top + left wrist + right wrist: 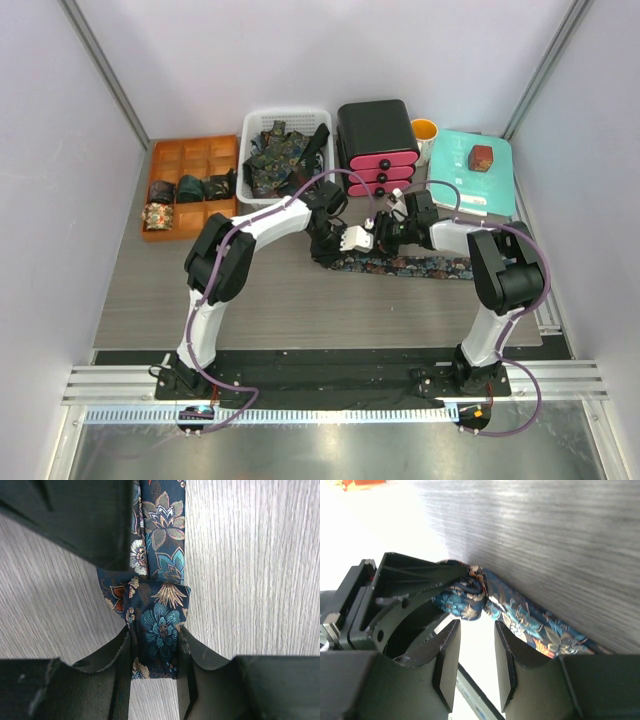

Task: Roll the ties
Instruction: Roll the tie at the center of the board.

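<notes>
Dark floral tie [405,266] lies stretched along the grey counter [300,310], with only its first fold started. The left gripper [155,632] is clamped on that folded end. The right gripper [477,645] stands spread just beside it, holding nothing. Four finished rolls [190,188] sit in the orange tray [195,150], and loose ties [275,150] wait in the white basket [250,125], so most of the work seems left.
</notes>
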Controlling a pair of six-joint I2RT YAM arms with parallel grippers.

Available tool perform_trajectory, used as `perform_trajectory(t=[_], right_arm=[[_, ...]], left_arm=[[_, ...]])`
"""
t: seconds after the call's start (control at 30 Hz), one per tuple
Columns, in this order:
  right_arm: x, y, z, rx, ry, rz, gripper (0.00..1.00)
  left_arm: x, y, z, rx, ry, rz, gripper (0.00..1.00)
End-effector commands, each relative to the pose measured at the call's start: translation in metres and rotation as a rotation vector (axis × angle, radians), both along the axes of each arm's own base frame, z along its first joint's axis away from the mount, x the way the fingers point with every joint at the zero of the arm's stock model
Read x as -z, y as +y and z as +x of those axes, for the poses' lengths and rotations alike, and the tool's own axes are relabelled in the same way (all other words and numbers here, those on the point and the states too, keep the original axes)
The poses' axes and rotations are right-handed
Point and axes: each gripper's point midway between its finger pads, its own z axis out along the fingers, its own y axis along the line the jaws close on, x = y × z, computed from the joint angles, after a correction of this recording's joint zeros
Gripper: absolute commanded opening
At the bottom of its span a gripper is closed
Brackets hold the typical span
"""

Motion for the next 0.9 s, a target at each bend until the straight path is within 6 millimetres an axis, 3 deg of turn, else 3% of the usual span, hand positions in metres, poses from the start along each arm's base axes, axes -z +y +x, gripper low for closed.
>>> perform_trajectory(t=[0.0,0.17,0.33,0.53,0.87], right_arm=[[-0.002,0.002,0.012,0.023,-0.046,-0.013,0.38],[0.029,-0.008,-0.003,-0.011,0.018,-0.108,0.34],[0.006,0.006,0.008,0.03,-0.037,0.009,0.34],[-0.01,0.022,0.006,0.056,-0.028,0.097,0.35],[0.006,0.048,-0.004,0.02,-0.006,0.067,0.42]], left_arm=[[0.019,0.024,-0.014,0.019,0.066,0.102,0.19],[0.014,0.017,-0.005,-0.021,0.049,0.074,0.19],[0.014,0.016,-0.005,-0.053,0.068,0.089,0.19],[0.016,0.018,-0.006,-0.079,0.077,0.095,0.2],[0.016,0.018,-0.006,-0.088,0.071,0.093,0.2]])
